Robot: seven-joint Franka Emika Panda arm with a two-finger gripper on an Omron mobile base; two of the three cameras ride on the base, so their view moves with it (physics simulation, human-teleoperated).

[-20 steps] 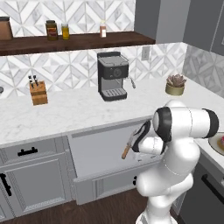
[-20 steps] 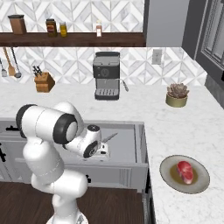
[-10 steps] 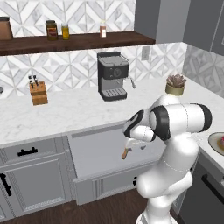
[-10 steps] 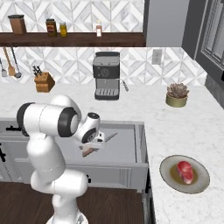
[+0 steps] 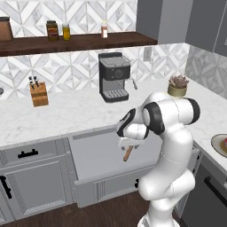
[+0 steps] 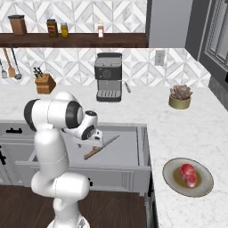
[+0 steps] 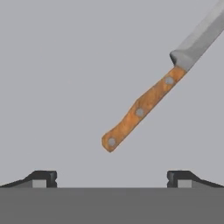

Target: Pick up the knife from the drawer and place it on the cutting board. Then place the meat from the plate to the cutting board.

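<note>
Knife (image 7: 144, 107) lies in the open drawer (image 6: 129, 147); gripper (image 7: 111, 177) spread above, seemingly not touching.

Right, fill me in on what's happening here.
The robot arm is reaching down into the open drawer with its gripper open, poised over the knife, which lies flat on the drawer floor, not yet grasped. The wooden handle points toward the gripper and sits between the lines of its two fingertips. The meat is on its plate on the counter to the robot's right, untouched.
</note>
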